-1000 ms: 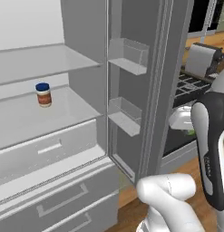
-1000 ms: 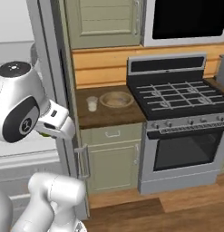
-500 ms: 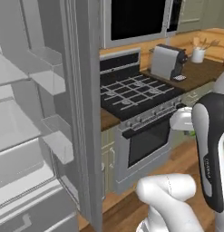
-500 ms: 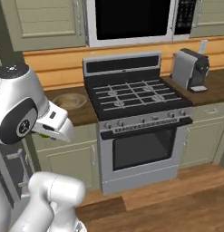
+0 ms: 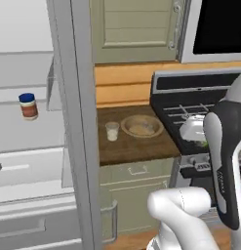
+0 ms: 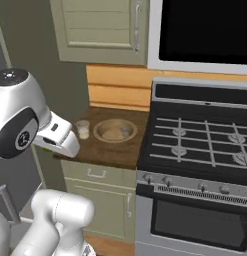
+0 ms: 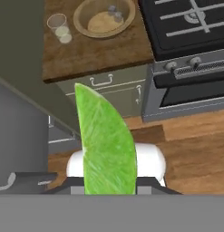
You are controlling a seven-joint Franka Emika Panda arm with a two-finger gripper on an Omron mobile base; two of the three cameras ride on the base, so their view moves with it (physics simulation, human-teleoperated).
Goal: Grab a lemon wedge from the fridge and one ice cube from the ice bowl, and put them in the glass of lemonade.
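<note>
In the hand view a yellow-green lemon wedge [image 7: 106, 145] stands upright between my gripper's [image 7: 109, 183] fingers, which are shut on it. A sliver of the lemon wedge [image 5: 203, 143] also peeks out under the white hand in the left base view. The glass of lemonade [image 5: 112, 131] [image 6: 83, 129] [image 7: 59, 26] stands on the wooden counter [image 5: 136, 149], just left of the tan ice bowl [image 5: 141, 125] [image 6: 114, 130] [image 7: 104, 17]. Ice cubes [image 7: 114, 11] lie in the bowl. The gripper hangs well in front of the counter, above the floor. The fridge [image 5: 73, 122] stands open at the left.
A brown jar with a blue lid [image 5: 29, 106] sits on a fridge shelf. The black stove [image 6: 205, 145] adjoins the counter on the right, with a microwave [image 6: 205, 30] above it. Sage green cabinets [image 5: 136, 29] hang over the counter, and drawers [image 7: 109, 84] sit below it.
The whole picture has shifted as the camera moved: from the fridge interior, across the stove, to the counter with glass and bowl. The gripper's grip stays as it was.
</note>
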